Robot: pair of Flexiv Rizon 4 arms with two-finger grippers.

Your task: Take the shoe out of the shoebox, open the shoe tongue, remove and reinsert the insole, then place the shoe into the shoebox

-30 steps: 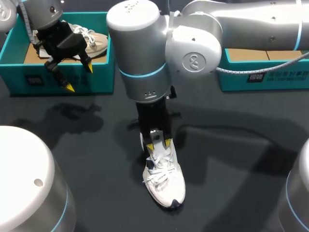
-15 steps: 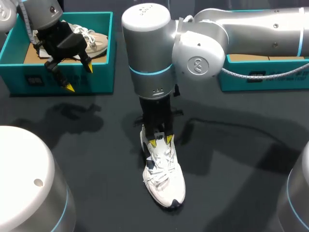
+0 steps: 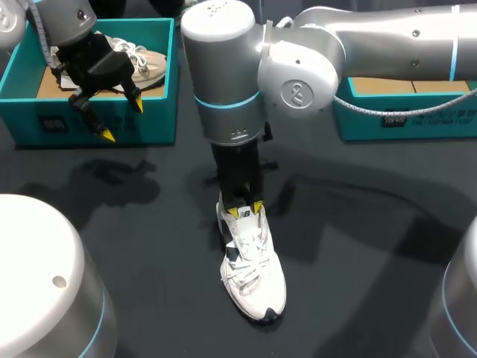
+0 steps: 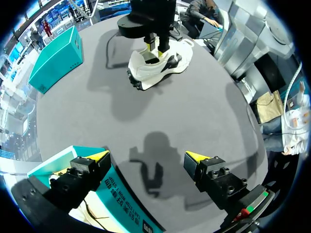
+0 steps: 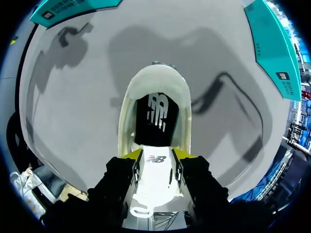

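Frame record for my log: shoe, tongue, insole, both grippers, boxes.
shoe: white shoe upright on table, outside both boxes
tongue: shoe tongue clamped between right gripper fingers
insole: dark insole inside the shoe
right gripper: shut on shoe tongue
left gripper: open, empty, over left shoebox front wall
left shoebox: holds a beige shoe
right shoebox: partly hidden by right arm

The light is strong and even, coming from overhead. On the dark table (image 3: pixel 358 298) the right arm (image 3: pixel 387 33) throws a long soft shadow past the shoe (image 3: pixel 253 276). The left gripper (image 3: pixel 123 121) casts a fainter one before the box (image 3: pixel 149 123). Pale glare sits on the silver arm shells.
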